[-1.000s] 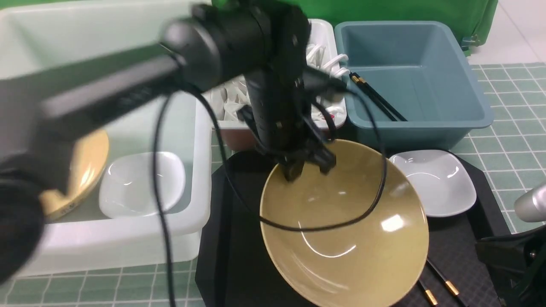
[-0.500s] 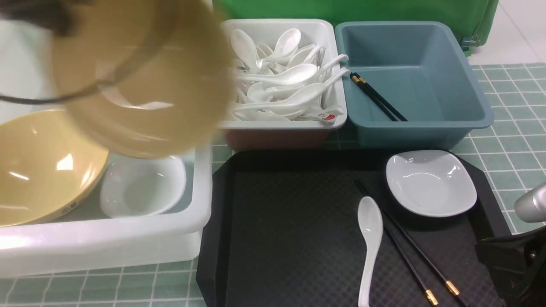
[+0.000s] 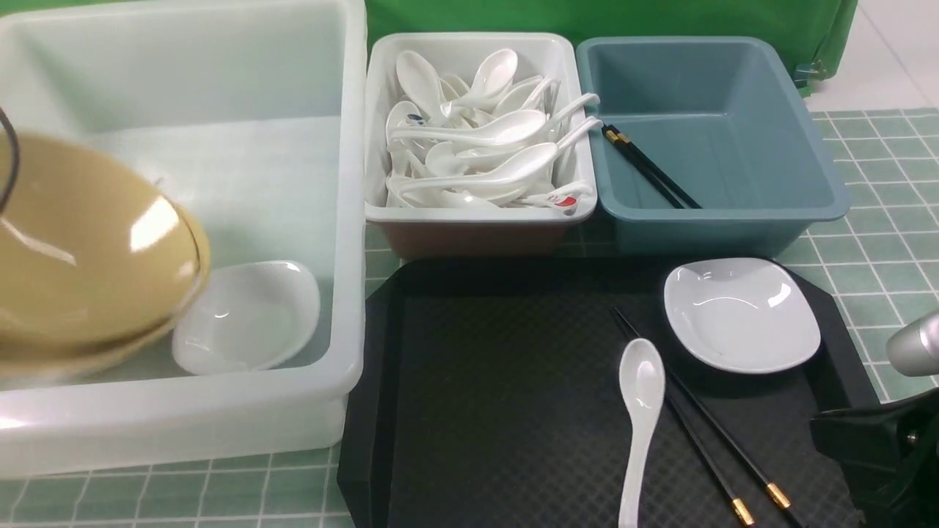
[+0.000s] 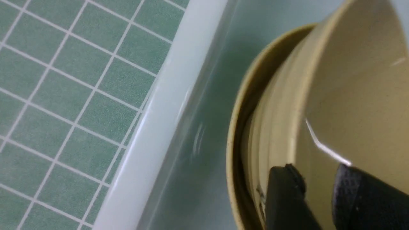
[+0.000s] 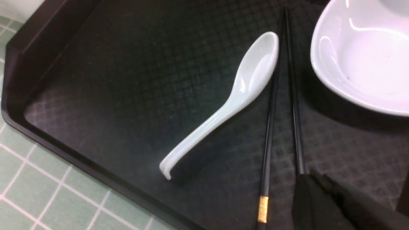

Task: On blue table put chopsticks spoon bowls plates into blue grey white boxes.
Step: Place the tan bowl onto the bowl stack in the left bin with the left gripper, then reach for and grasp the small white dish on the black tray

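Note:
My left gripper (image 4: 316, 185) is opening on the rim of a tan bowl (image 3: 81, 242), one finger outside and one inside. The bowl sits tilted in a second tan bowl (image 3: 95, 357) inside the translucent white tub (image 3: 352, 220). A white plate (image 3: 246, 315) lies beside them in the tub. On the black tray (image 3: 477, 403) lie a white spoon (image 3: 640, 411), black chopsticks (image 3: 722, 433) and another white plate (image 3: 741, 315). My right gripper (image 5: 311, 182) is shut and empty, over the gold-banded end of one chopstick (image 5: 270, 127).
The small white box (image 3: 477, 213) is heaped with white spoons. The blue-grey box (image 3: 733, 220) holds a pair of chopsticks (image 3: 649, 169). The gridded table (image 3: 880, 220) shows on the right. My right arm (image 3: 880, 455) sits at the tray's near right corner.
My left arm has carried the tan bowl from the black tray up and leftwards, then down into the tub onto the other bowl. The spoon and chopsticks it covered now show. The right arm barely moved.

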You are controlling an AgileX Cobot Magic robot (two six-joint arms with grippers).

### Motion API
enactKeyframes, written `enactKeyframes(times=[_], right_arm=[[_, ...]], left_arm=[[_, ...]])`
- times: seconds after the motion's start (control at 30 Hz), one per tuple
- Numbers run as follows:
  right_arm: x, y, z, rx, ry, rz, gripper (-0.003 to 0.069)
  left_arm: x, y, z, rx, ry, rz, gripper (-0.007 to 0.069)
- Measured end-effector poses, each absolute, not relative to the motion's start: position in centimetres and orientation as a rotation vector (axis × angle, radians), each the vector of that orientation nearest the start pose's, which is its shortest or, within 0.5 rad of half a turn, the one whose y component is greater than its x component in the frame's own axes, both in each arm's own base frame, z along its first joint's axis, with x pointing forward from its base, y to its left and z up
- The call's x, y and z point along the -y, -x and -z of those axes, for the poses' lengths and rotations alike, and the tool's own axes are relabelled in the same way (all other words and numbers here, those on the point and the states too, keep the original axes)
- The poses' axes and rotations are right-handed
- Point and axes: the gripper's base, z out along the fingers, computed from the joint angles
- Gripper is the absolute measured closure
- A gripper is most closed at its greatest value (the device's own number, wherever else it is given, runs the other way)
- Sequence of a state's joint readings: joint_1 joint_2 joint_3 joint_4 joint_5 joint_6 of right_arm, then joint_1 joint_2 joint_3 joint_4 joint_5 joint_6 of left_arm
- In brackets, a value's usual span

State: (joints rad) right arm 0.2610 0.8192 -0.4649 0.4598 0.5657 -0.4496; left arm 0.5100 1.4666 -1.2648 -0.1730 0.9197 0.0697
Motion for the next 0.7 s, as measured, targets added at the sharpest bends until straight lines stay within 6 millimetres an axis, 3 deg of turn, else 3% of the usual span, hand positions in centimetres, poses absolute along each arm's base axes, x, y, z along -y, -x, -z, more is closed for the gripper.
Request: enactKeyframes(times=[0.1, 0.13, 0.17, 0.23, 0.33, 0.4, 0.43, 0.5, 0.57, 0.7], right_arm=[[-5.9, -13.5, -24.9, -2.304, 0.481, -0.385, 0.06], [-5.9, -13.5, -24.9, -2.303, 0.481, -0.384, 0.0597], [-5.9, -13.5, -24.9, -2.303, 0.481, -0.384, 0.0596], [-5.8, -13.5, -24.9, -2.303, 0.481, -0.383, 0.0578], [-5.8, -13.6, -24.8, -2.307, 0.486, -0.378, 0.053], [-5.8, -13.7, -24.7, -2.318, 0.492, -0.369, 0.049], [-5.8, -14.2, -24.8, -2.352, 0.482, -0.359, 0.0423], [-5.6, -15.1, -25.0, -2.399, 0.463, -0.332, 0.0356], [-5.4, -17.1, -25.8, -2.446, 0.431, -0.287, 0.0258], [-5.1, -21.2, -26.2, -2.509, 0.363, -0.25, 0.017]], left_arm=[[-13.8, -27.2, -32.4, -2.503, 0.654, 0.006, 0.0242], [-13.8, -27.1, -32.5, -2.499, 0.657, 0.007, 0.0194], [-13.8, -27.1, -32.5, -2.5, 0.659, 0.008, 0.0194], [-13.3, -26.3, -33.8, -2.473, 0.654, 0.003, 0.0056], [-12.5, -25.3, -36.1, -2.413, 0.625, -0.009, -0.0001], [-11.7, -24.8, -37.4, -2.378, 0.595, -0.006, 0.0], [-9.6, -23.7, -39.4, -2.319, 0.512, 0.021, 0.0027], [-7.0, -22.8, -40.9, -2.279, 0.386, 0.064, 0.0078], [-3.4, -21.2, -42.3, -2.223, 0.189, 0.121, 0.0186], [0.6, -17.7, -42.2, -2.158, -0.061, 0.181, 0.0418]])
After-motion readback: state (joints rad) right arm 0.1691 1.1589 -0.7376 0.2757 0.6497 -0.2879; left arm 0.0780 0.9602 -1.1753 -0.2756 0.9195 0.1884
